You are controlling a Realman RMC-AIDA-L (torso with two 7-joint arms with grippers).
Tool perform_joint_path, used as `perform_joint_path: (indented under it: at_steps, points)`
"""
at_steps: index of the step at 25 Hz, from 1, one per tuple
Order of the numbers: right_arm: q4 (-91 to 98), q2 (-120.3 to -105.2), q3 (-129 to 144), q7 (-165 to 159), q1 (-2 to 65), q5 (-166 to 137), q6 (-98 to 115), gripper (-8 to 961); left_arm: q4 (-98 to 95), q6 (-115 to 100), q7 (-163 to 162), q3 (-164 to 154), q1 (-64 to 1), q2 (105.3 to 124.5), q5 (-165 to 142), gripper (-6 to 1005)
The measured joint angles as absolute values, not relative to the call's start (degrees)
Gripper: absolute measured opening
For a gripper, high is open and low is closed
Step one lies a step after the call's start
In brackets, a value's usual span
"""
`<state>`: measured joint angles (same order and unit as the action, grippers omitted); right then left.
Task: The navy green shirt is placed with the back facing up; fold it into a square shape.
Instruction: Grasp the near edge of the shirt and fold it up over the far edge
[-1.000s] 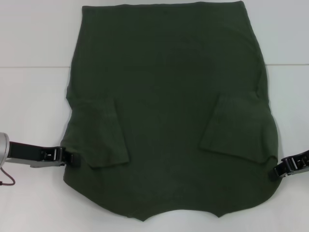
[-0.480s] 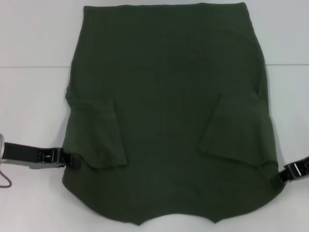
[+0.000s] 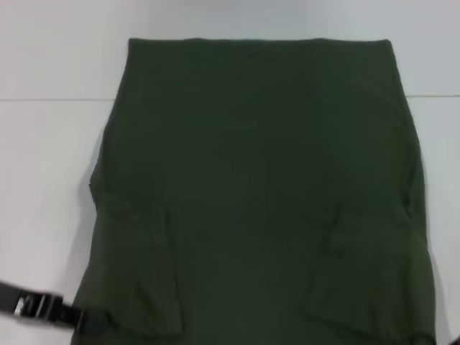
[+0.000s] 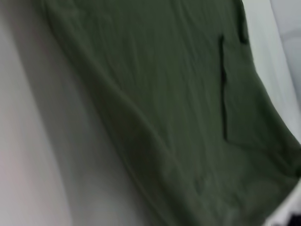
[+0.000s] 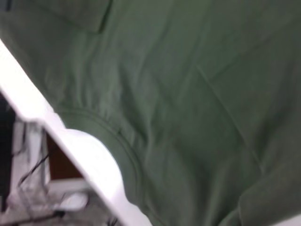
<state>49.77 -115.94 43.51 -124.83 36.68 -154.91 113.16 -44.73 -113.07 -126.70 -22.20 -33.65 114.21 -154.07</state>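
The navy green shirt [image 3: 259, 180] lies plain side up on the white table [image 3: 43, 180], its straight hem at the far end. Both sleeves are folded inward, the left sleeve [image 3: 140, 273] and the right sleeve [image 3: 366, 273]. My left gripper [image 3: 90, 321] is shut on the shirt's near left edge. Only a dark tip of my right gripper [image 3: 456, 341] shows at the near right edge, where the cloth is held up just the same. The left wrist view looks across the raised shirt [image 4: 178, 94]. In the right wrist view the shirt [image 5: 188, 94] shows its curved collar [image 5: 117, 141].
White table surface surrounds the shirt on the left, right and far sides. In the right wrist view the table's near edge [image 5: 84, 155] runs close to the collar, with floor clutter and cables [image 5: 47, 188] beyond it.
Both grippers have moved toward me and out to the frame's lower corners, taking the shirt's near end along. The far hem has slid closer and the cloth is drawn out longer.
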Motion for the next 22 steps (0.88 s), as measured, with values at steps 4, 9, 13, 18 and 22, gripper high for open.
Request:
perform_joint_path:
  at_steps: [4, 9, 13, 18, 22]
  points:
    - [48.62, -115.82, 46.46, -123.18, 35.84, -154.93, 113.4, 56, -44.71, -117.27, -125.88, -22.64, -32.56, 114.64, -157.34, 40]
    - [48.28, -116.34, 45.46, -122.81, 36.12, -154.32, 112.64, 57, -44.44, -117.66, -125.46, -22.88, -32.1, 115.03, -157.6, 39]
    - [47.78, -116.5, 40.85, -123.22, 36.22, -153.07, 110.2, 57, -43.96, -117.73, -124.46, -19.96, -32.14, 114.83, -154.65, 39]
    - [47.66, -115.81, 30.62, -123.32, 35.06, -147.83, 107.47, 60, -43.04, -115.14, -123.81, -11.96, -32.16, 114.04, -148.08, 39]
    - [47.68, -114.92, 23.76, -122.89, 33.35, -141.39, 105.66, 63, -41.03, -110.47, -125.02, -4.58, -32.11, 113.28, -142.6, 39]
